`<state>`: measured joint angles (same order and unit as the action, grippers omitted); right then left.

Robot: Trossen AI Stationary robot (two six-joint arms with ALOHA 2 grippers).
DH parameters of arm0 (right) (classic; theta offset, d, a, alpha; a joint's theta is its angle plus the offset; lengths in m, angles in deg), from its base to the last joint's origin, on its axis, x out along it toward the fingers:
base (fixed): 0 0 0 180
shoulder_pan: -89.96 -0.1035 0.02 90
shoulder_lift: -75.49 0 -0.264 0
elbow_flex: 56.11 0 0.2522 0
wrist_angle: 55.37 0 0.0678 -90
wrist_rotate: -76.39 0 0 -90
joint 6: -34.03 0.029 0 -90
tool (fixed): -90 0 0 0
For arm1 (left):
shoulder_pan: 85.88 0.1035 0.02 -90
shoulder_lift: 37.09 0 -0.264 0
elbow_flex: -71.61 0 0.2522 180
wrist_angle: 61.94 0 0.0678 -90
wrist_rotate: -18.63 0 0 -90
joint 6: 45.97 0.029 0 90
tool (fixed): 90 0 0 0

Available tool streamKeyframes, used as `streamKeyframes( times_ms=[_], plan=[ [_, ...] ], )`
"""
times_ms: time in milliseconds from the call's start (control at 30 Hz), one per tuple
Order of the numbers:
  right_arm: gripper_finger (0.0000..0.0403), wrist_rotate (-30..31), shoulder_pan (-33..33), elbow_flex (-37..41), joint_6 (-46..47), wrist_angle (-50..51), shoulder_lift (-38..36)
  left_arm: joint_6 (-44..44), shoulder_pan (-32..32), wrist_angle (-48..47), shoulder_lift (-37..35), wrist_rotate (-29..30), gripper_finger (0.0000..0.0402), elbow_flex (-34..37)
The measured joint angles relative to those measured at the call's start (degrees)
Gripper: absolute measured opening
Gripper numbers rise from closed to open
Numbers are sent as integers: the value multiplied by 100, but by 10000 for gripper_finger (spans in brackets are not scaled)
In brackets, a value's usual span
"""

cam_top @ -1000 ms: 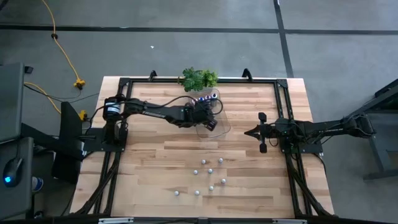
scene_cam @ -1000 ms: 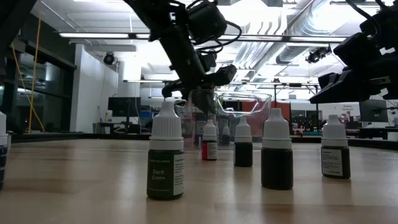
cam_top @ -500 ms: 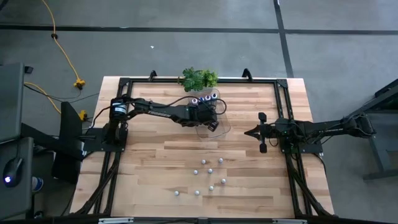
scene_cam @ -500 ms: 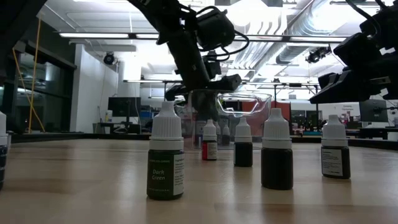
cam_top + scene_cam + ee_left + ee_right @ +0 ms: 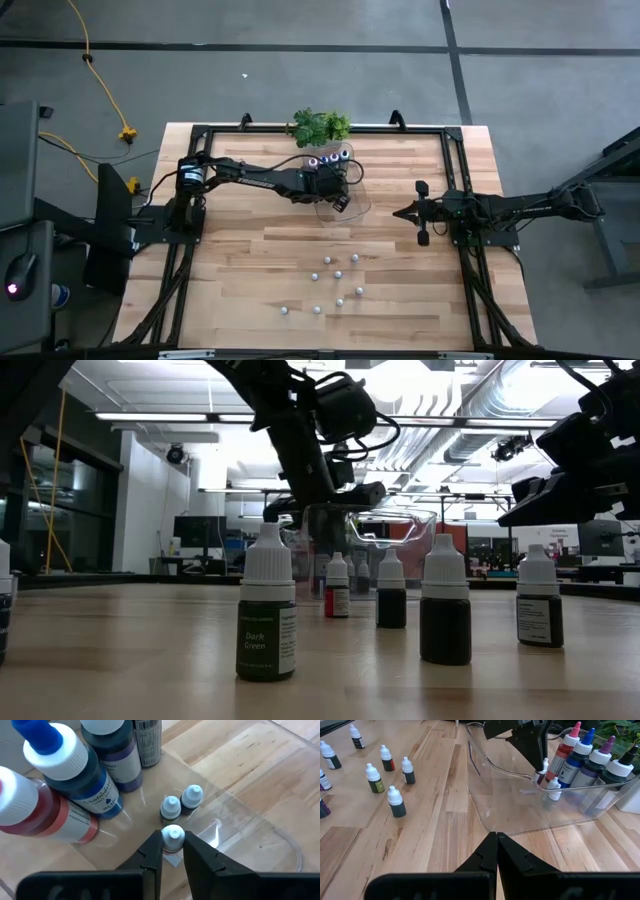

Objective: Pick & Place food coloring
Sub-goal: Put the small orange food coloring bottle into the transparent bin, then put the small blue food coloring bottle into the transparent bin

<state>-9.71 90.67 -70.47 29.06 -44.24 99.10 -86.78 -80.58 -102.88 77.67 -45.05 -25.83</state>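
Only partly visible, a small bottle [image 5: 173, 839] sits between the left end effector [image 5: 172, 851] fingers.

Left gripper [image 5: 540, 770] holds small bottle [image 5: 543, 767] inside tray [image 5: 485, 760].

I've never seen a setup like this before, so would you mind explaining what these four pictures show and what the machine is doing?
It is a robot with two dark arms at a wooden table, filmed from four cameras at once: one overhead, one at table height, and one on each wrist.

A clear tray at the table's back holds four larger bottles and a few small ones. More small bottles stand loose on the table's front half. A green plant sits at the back edge.

The left gripper reaches into the tray, its jaws around a small white-capped bottle that stands beside two others. The right gripper waits to the side, jaws shut and holding nothing.
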Motion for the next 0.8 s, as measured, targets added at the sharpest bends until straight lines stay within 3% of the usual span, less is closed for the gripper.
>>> streamKeyframes(
  times_ms=[233,800],
  plan=[
    [0,-2,0,2,0,0,0,1,39,2,-4,-29,93,0],
    [0,-2,0,1,0,-1,0,1,37,34,-7,-24,97,2]
  ],
)
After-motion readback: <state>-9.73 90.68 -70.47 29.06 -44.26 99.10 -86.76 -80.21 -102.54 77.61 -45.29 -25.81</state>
